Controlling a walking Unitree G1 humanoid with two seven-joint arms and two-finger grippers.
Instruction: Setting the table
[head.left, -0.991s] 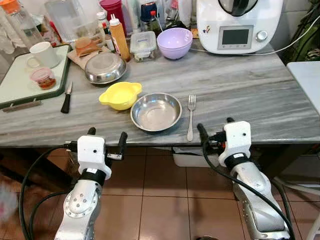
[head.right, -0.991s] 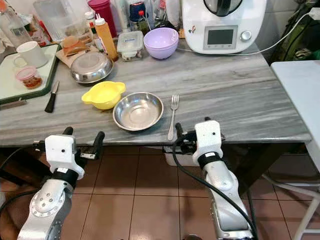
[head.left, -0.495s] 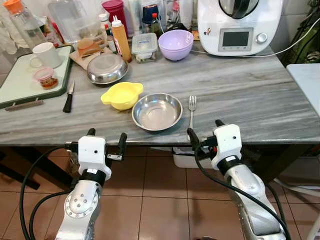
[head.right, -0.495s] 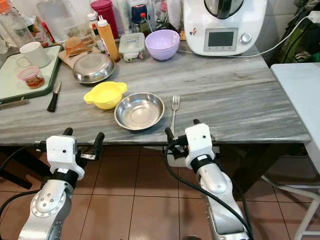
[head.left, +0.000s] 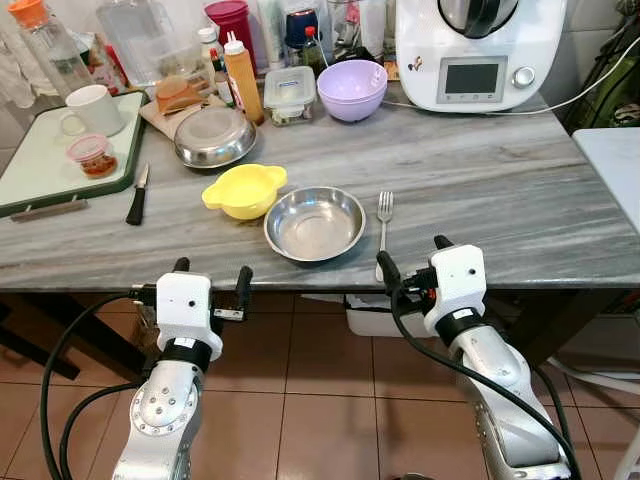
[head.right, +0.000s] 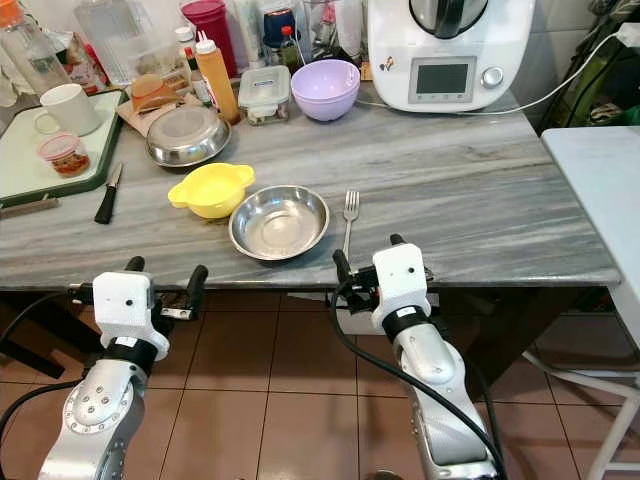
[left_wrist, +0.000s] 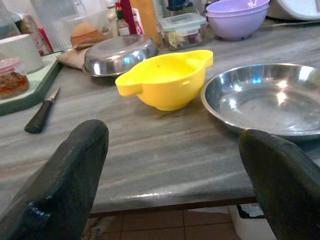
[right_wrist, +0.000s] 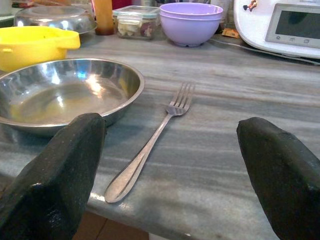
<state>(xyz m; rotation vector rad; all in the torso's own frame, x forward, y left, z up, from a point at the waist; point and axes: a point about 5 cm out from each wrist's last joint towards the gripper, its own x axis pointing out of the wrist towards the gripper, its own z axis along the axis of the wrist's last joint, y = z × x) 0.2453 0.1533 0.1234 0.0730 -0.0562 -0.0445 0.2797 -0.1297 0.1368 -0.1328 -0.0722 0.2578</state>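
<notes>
A fork (head.left: 382, 232) lay on the grey marble table (head.left: 500, 190), just right of a steel bowl (head.left: 314, 223), with a yellow bowl (head.left: 243, 190) to that bowl's left. The right gripper (head.left: 412, 262) was held at the table's near edge, fingers spread wide and empty, facing the fork's handle. The left gripper (head.left: 211, 281) was held wide open in front of the edge, holding nothing.

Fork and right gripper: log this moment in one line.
right gripper open at table edge | fork flat on the table, untouched | steel bowl beside fork | left gripper open, idle
</notes>
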